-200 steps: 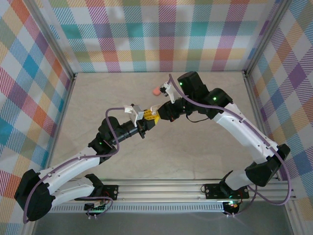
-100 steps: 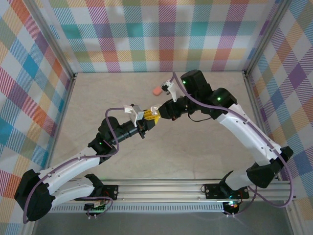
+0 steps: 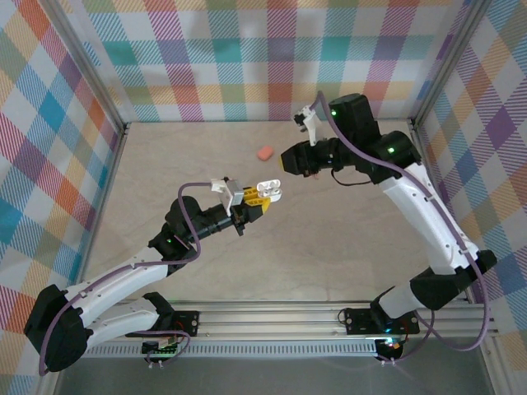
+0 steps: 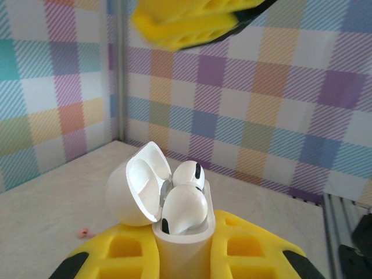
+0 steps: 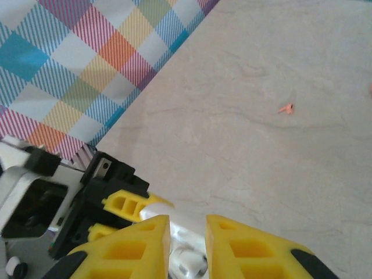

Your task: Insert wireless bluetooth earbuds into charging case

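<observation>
Left jaws: clamped on open white case [image 4: 183, 253] with two white buds [image 4: 185, 206] standing proud in its wells; right jaws: slightly parted, empty, near the case; hazard: a bump or early lid [image 4: 136, 186] closure could flip a likely unseated bud onto the tabletop [image 3: 329, 247].

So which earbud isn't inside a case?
The salmon-pink earbud, lying alone on the table. The two white earbuds are both seated in the open white charging case.
</observation>
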{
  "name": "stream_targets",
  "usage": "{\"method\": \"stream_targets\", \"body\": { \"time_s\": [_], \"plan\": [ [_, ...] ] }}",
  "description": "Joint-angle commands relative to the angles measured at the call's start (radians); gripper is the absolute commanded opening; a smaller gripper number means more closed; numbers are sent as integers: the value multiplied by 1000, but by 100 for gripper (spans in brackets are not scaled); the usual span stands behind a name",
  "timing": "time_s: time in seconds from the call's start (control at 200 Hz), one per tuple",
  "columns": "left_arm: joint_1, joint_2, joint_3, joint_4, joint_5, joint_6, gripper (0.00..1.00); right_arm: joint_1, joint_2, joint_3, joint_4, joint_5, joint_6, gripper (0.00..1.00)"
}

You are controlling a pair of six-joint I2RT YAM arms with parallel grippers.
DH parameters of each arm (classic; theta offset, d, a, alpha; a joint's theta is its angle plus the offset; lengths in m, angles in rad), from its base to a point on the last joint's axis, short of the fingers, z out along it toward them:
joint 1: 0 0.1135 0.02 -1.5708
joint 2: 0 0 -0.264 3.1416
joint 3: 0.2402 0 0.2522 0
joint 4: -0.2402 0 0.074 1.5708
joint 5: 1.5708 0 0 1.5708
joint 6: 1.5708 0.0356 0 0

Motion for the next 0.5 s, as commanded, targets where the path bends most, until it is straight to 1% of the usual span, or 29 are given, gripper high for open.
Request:
{"method": "stream_targets", "body": {
  "time_s": [0.0,0.075,0.16,0.245,0.32,0.425,0.495],
  "plan": [
    [5,12,25,61,131,24,0,6,11,-23,3,-93,29,29],
    [5,31,49,61,184,31,0,6,32,-23,-11,-149,23,36],
    [5,47,73,52,218,34,0,6,49,-28,-21,-231,17,36],
    [6,63,89,42,217,37,0,7,44,-48,-15,-292,16,36],
    [5,73,94,49,214,36,0,7,39,-61,-26,-309,6,37],
    [6,84,109,38,197,40,0,7,39,-76,-64,-323,-28,44],
    [8,90,115,38,181,42,0,7,47,-77,-94,-349,-45,45]
  ]
}}
